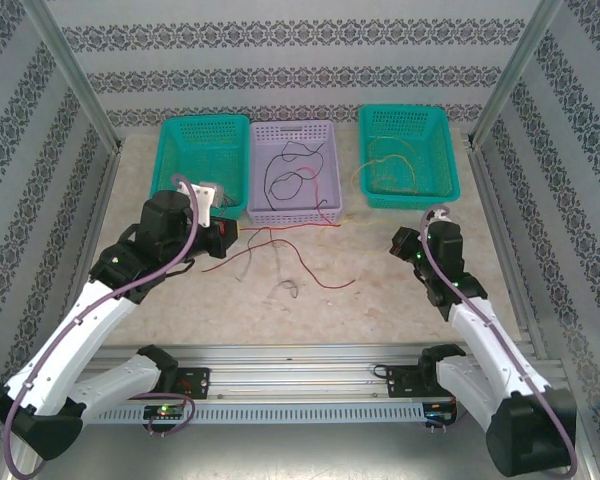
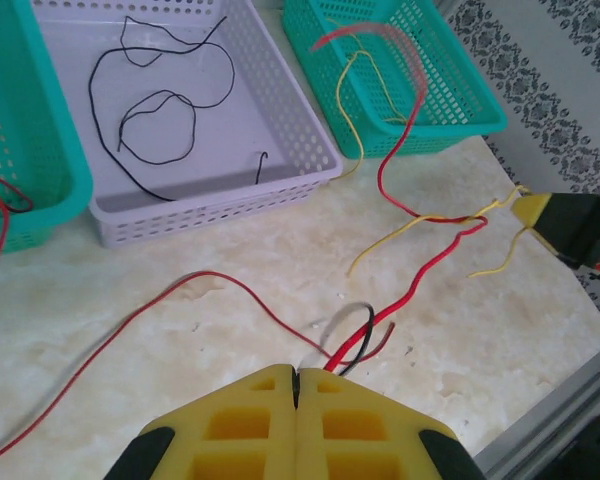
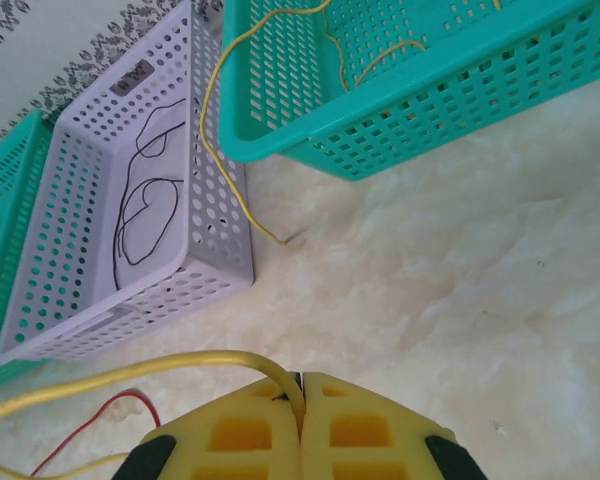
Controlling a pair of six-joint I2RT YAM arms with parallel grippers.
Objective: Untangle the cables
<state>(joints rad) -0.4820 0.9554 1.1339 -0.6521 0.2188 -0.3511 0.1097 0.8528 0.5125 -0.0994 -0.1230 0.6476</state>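
One red cable and one yellow cable hang crossed above the surface just in front of the lavender basket, stretched side to side between the arms. The crossing is nearer the right gripper, whose jaws are closed on a yellow strand. The left gripper pinches red, jaws closed. One long black cable coils inside that basket — two teal baskets flank it.

Left arm reaches forward over the desk, elbow bent, wrist turned inward. Left claw: yellow pads pressed flush, pinching cables. Right arm is raised and angled inward. Right claw: pads closed on yellow cable.
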